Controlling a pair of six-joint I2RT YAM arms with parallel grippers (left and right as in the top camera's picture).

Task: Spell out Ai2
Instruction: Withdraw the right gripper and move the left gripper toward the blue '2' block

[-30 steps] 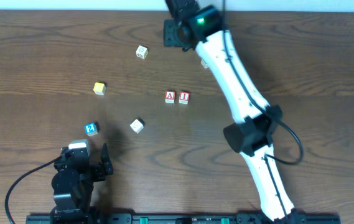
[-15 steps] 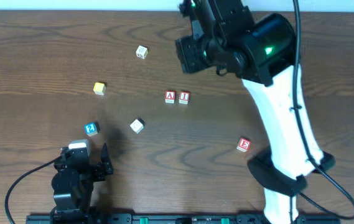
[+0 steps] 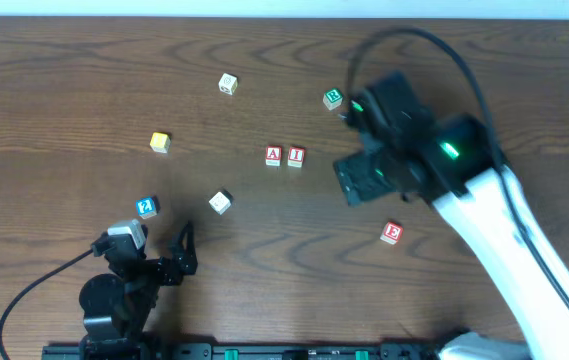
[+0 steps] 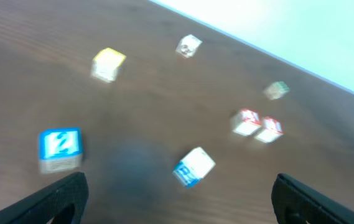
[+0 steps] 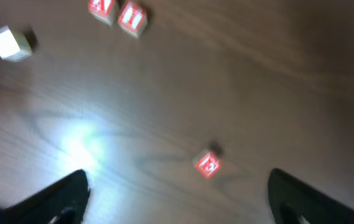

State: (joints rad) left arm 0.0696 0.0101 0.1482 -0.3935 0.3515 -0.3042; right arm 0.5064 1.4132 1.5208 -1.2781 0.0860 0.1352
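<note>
On the dark woodgrain table (image 3: 54, 120) I see the red-lettered A cube (image 3: 273, 155) just beside the I cube (image 3: 295, 156), the blue 2 cube (image 3: 146, 207) well apart leftward, while wrist views show left pincer (image 4: 178, 196) and right pincer (image 5: 178, 186) spread wide, empty.

The right arm (image 3: 519, 265) is a long, smooth white tube ending in a bulky black housing (image 3: 394, 150). A small green light (image 3: 451, 152) glows on that housing, and a thin black cable (image 3: 409, 30) loops over it. The left arm (image 3: 114, 305) is compact and entirely black, with rounded joints and a pale grey block (image 3: 124, 236) on top. A second black cable (image 3: 26, 290) curves out from it. In both wrist views the jaws appear as blurred, matte black wedges at the lower corners.
</note>
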